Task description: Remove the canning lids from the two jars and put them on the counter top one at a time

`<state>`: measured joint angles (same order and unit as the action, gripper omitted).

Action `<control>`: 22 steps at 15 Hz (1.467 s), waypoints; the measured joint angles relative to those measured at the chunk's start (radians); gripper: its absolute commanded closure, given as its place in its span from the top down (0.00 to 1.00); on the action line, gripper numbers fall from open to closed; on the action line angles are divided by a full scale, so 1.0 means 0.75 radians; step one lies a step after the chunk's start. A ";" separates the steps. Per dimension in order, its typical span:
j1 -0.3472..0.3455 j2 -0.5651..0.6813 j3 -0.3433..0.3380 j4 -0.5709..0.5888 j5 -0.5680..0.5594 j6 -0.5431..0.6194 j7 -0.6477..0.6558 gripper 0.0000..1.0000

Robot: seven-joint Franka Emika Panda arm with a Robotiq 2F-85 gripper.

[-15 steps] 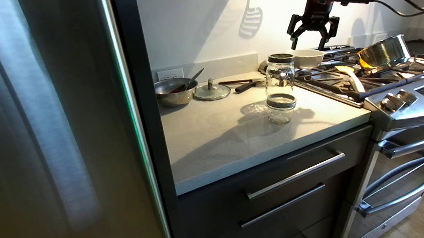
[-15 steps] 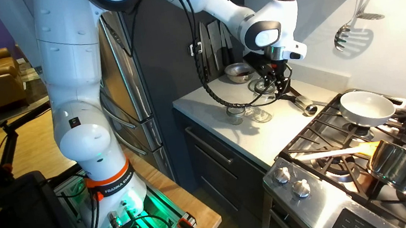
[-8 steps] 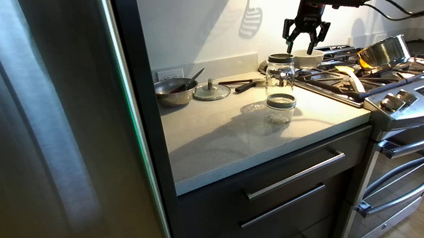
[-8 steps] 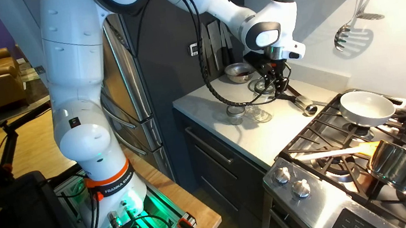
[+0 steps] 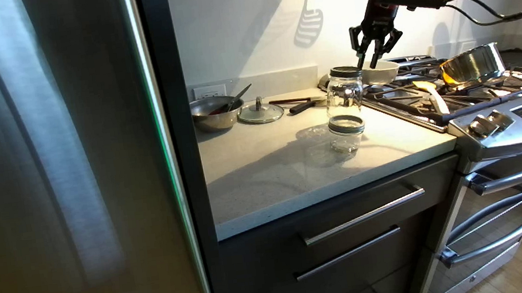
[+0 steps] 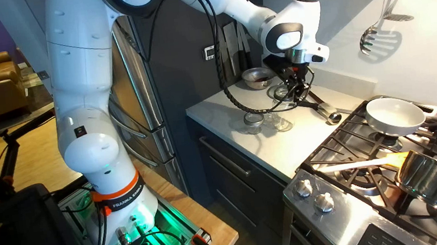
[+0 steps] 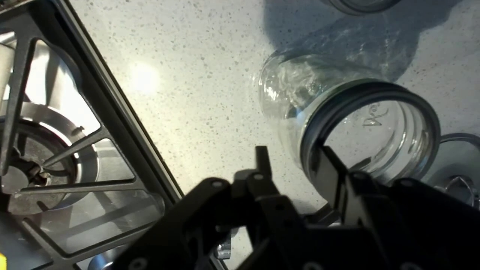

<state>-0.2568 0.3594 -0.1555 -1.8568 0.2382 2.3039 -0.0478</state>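
Observation:
Two clear glass jars stand on the pale counter top (image 5: 265,185). The taller jar (image 5: 345,97) wears a dark canning lid (image 5: 346,73), an open ring in the wrist view. In front of it is a low jar (image 6: 254,127) whose own dark canning lid (image 5: 346,125) is on. My gripper (image 7: 294,150) hovers at the tall jar's mouth, open, its fingers partly drawn together with bare counter showing between them. In the wrist view its right-hand finger overlaps the tall jar's band (image 7: 371,90); I cannot tell whether they touch.
A gas stove with black grates adjoins the counter, bearing a white pan (image 6: 394,117) and a tilted steel pan (image 6: 435,180). Behind the jars are a metal bowl (image 5: 216,122), a glass pot lid (image 5: 261,113) and utensils (image 5: 303,106). A fridge stands at the counter's end.
My gripper has shifted toward the tall jar and come down slightly. Its fingers have moved closer together. The jars and their lids stay where they were.

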 measured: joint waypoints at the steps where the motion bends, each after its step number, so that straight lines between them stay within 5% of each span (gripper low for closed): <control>1: 0.000 0.001 0.001 0.001 0.000 -0.002 0.000 0.76; 4: 0.000 0.006 0.007 0.003 0.000 -0.012 0.000 0.78; 6: 0.000 0.012 0.014 0.009 0.004 -0.016 -0.001 0.53; 11: 0.000 0.030 0.025 0.036 0.009 -0.020 -0.001 0.19; 15: 0.000 0.036 0.027 0.043 0.009 -0.020 -0.002 0.12; 17: 0.000 0.038 0.028 0.047 0.009 -0.021 -0.002 0.18; 22: 0.000 0.039 0.029 0.058 0.009 -0.021 -0.002 0.15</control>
<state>-0.2571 0.3887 -0.1338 -1.8133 0.2453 2.2879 -0.0495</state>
